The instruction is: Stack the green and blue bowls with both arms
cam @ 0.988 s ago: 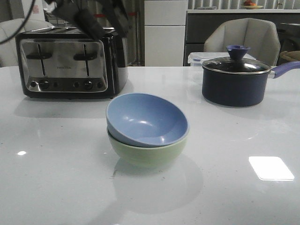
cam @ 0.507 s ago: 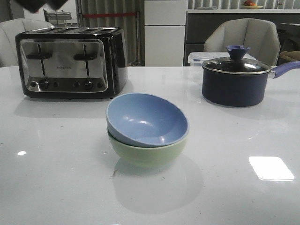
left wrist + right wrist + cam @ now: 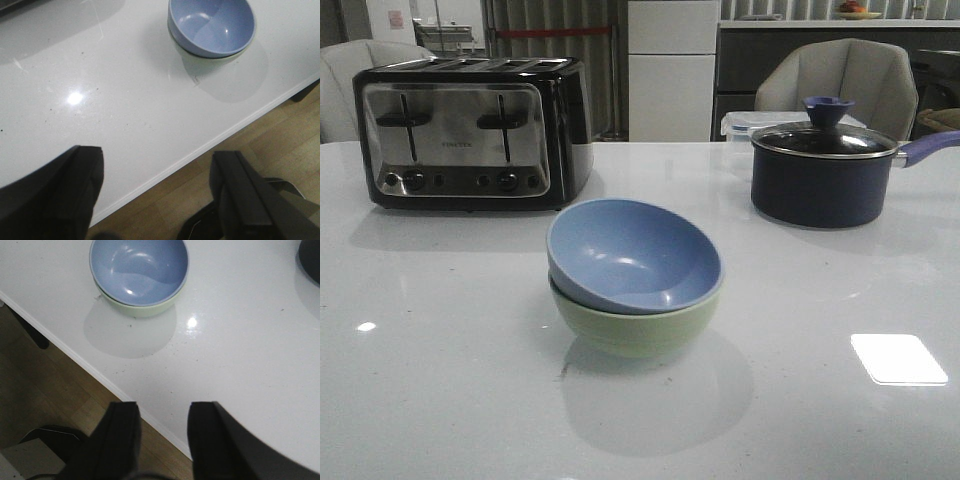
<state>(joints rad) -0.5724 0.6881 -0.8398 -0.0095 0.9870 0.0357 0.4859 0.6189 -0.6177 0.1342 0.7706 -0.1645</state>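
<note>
The dusty blue bowl [image 3: 633, 254] sits tilted inside the pale green bowl [image 3: 635, 325] at the middle of the white table [image 3: 440, 350]. Both wrist views show the same stack: blue bowl [image 3: 212, 25] over green bowl [image 3: 210, 56], and blue bowl [image 3: 138, 270] over green bowl [image 3: 145, 308]. My left gripper [image 3: 157, 165] hangs open over the table's near edge, far from the bowls, with nothing between its fingers. My right gripper [image 3: 164, 415] is also open and empty above the near edge. Neither gripper appears in the front view.
A black and chrome toaster [image 3: 470, 130] stands at the back left. A dark navy lidded pot [image 3: 825, 172] with a purple handle stands at the back right, a clear container [image 3: 745, 124] behind it. Wooden floor [image 3: 280, 135] shows past the table's edge.
A dark arm that crossed above the toaster one second ago has drawn out of the front view. The stacked bowls have not moved.
</note>
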